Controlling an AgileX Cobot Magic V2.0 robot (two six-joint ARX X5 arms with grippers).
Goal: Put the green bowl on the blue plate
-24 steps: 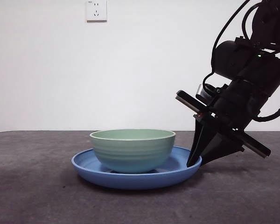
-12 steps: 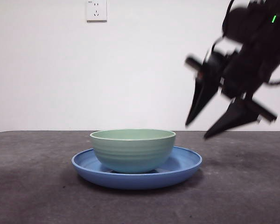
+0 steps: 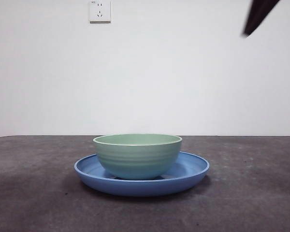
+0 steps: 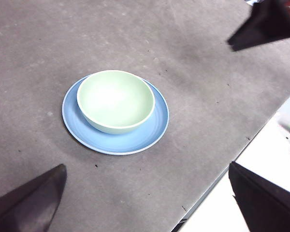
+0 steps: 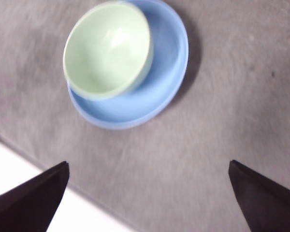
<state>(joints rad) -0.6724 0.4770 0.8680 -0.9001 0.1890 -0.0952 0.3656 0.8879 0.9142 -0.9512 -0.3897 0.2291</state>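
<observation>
The green bowl [image 3: 137,155] sits upright inside the blue plate [image 3: 191,170] on the dark table, with nothing touching either. Seen from above, the green bowl [image 4: 116,100] rests a little off-centre on the blue plate [image 4: 153,129]. My left gripper [image 4: 145,203] hangs high and open, well back from the dishes. My right gripper [image 5: 147,198] is also open and raised above the table, with the green bowl [image 5: 108,48] and blue plate [image 5: 166,67] ahead of it. In the front view only its black fingertips [image 3: 256,14] show, at the top right corner.
A white wall outlet [image 3: 99,10] is on the back wall. The table's edge [image 4: 217,183] cuts across the lower right corner of the left wrist view, with a white surface beyond it. The edge also shows in the right wrist view [image 5: 43,169].
The right gripper has lifted from beside the plate's right rim up and away to the top right corner, jaws spread. Bowl and plate have not moved.
</observation>
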